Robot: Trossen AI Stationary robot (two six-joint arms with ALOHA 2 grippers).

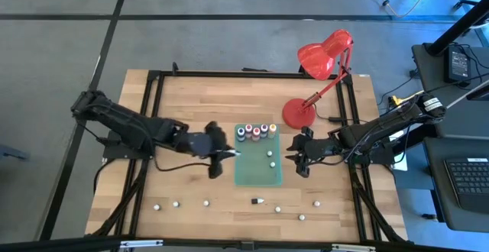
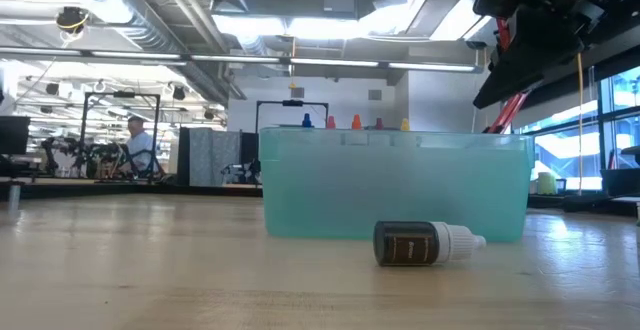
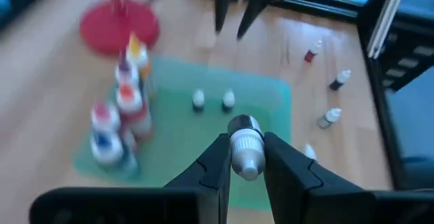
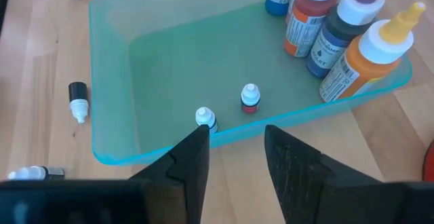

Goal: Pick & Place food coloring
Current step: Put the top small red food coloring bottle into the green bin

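A green tray (image 1: 257, 168) lies mid-table. Several larger coloring bottles (image 1: 254, 132) stand along its far edge, and two tiny food coloring bottles (image 4: 250, 98) (image 4: 205, 118) stand upright on its floor. My left gripper (image 1: 231, 153) hovers at the tray's left edge, shut on a tiny pale-capped bottle (image 3: 245, 146). My right gripper (image 1: 298, 157) waits just right of the tray, open, with nothing between its fingers (image 4: 190, 159). A dark bottle (image 2: 425, 242) lies on its side on the table in front of the tray. My left gripper pinches the tiny bottle between its two fingers at the pale cap part (image 3: 247, 157). The fingers come from the table's left, slanting down. The bottle is lifted clear, above the tray's left side; its darker end (image 3: 244, 123) points away from the wrist.
A red desk lamp (image 1: 325, 53) stands with its round base (image 1: 299, 113) at the far right, close to the tray's corner. Several tiny bottles (image 1: 175, 203) (image 1: 302, 217) lie scattered along the table's near edge. Black frame rails (image 1: 153, 130) run along the table's sides.
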